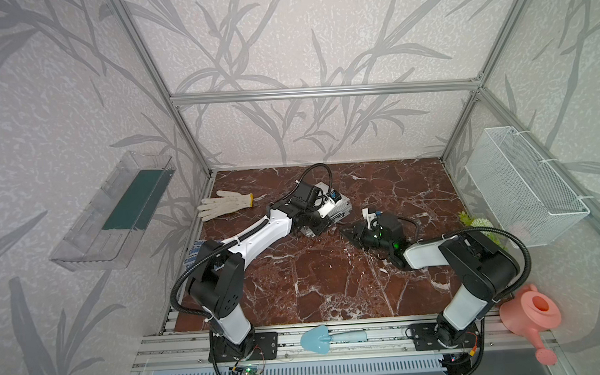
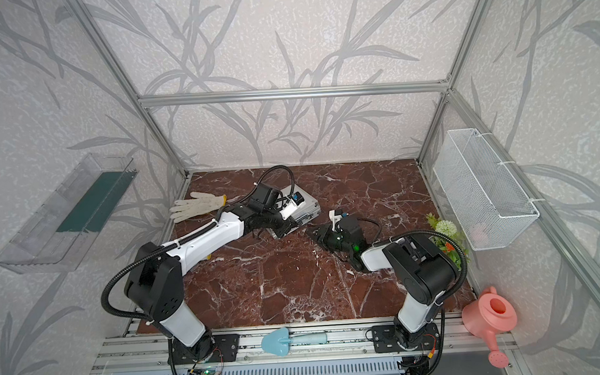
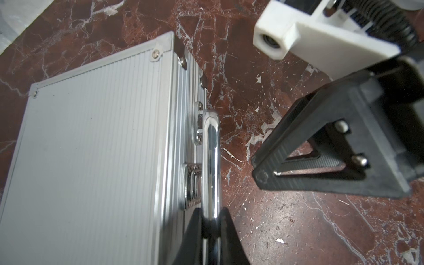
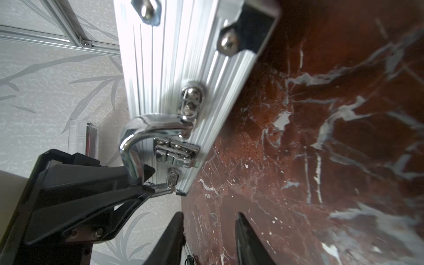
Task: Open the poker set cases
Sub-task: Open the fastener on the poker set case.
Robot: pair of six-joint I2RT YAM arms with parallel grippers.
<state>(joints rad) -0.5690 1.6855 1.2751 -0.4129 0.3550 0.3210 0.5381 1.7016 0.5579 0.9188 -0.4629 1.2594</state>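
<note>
The poker set case (image 1: 340, 207) (image 2: 310, 205) is a closed, ribbed silver aluminium briefcase held up by its handle over the red marble table. In the left wrist view its lid (image 3: 91, 149) fills the left part of the frame, with the chrome handle (image 3: 212, 160) and a latch (image 3: 192, 181) on its side wall. My left gripper (image 3: 212, 213) is shut on that handle; the right wrist view shows the same grip (image 4: 142, 181) beside the latch (image 4: 176, 153). My right gripper (image 4: 210, 218) (image 1: 350, 233) is open and empty, low over the table just off the case's latch side.
A white work glove (image 1: 225, 204) lies at the back left. Artificial flowers (image 1: 480, 224) stand at the right edge under a white wire basket (image 1: 524, 183). A clear bin (image 1: 116, 212) hangs on the left wall. A blue trowel (image 1: 320, 339) and pink watering can (image 1: 530, 314) sit in front.
</note>
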